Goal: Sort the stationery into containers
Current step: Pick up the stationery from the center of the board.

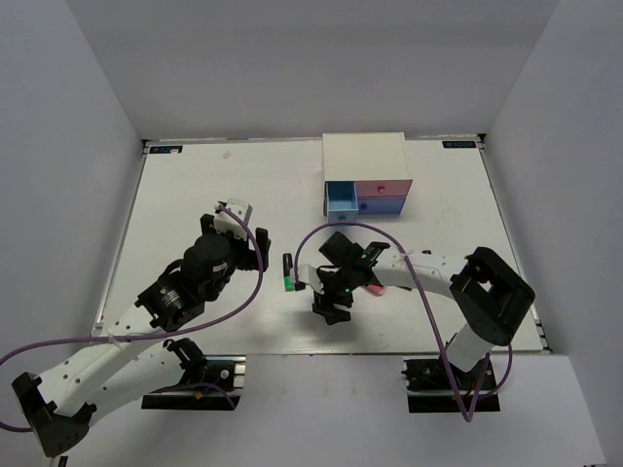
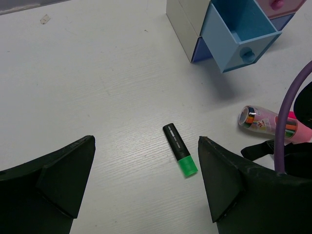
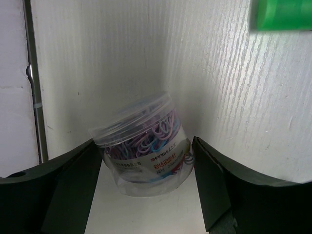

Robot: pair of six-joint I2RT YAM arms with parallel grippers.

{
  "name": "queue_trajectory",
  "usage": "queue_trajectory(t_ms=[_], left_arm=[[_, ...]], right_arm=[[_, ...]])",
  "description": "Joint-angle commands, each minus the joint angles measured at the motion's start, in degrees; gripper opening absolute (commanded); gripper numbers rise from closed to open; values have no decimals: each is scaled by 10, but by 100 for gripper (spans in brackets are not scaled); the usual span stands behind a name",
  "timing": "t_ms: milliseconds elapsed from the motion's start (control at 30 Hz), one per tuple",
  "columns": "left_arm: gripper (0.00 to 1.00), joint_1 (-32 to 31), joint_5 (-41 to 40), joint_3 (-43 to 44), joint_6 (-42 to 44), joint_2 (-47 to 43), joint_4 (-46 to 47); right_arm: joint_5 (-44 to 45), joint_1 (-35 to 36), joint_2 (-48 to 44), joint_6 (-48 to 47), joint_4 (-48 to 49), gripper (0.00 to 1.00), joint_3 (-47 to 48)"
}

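**Ana:** Stationery [image 1: 288,272] first. Where does it lie against the cabinet [image 1: 365,156]?

**Ben:** Out on the tabletop [image 1: 195,195], in front of the cabinet on the side toward the arm bases. The green-capped marker [image 2: 179,156] lies flat, off beyond the cabinet's left front corner and well apart from it.

**Ana:** And the pink-and-clear tube [image 2: 265,121]?

**Ben:** It lies on its side, straight out from the cabinet's drawers and apart from them. A purple cable [image 2: 287,112] crosses part of it in the left wrist view.

**Ana:** How do the drawers stand?

**Ben:** The light blue drawer [image 2: 239,29] at the cabinet's left is pulled out. The pink drawer [image 1: 383,187] and the violet-blue drawer [image 1: 383,205] below it sit flush with the cabinet's face.

**Ana:** The right pincer [image 3: 146,146]?

**Ben:** It is clamped on a clear tub of paper clips [image 3: 141,126], one finger against each side, and the tub is tilted. I cannot tell whether the tub is off the tabletop. It is in front of the cabinet, close by the marker, whose green cap shows at the top corner of the right wrist view.

**Ana:** And the left pincer [image 2: 146,146]?

**Ben:** Its jaws are wide apart and hold nothing. It hangs farther from the cabinet than the marker. In its own view the marker lies between the two fingers [image 2: 58,180], touching neither.
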Motion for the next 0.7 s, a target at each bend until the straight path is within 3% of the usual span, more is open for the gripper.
queue_trajectory(t_ms=[0, 667], left_arm=[[97, 8, -1, -3, 6, -3, 8], [97, 13, 10, -3, 6, -3, 13]], right_arm=[[-1, 3, -22, 3, -11, 27, 10], [38, -1, -75, 14, 2, 23, 3]])
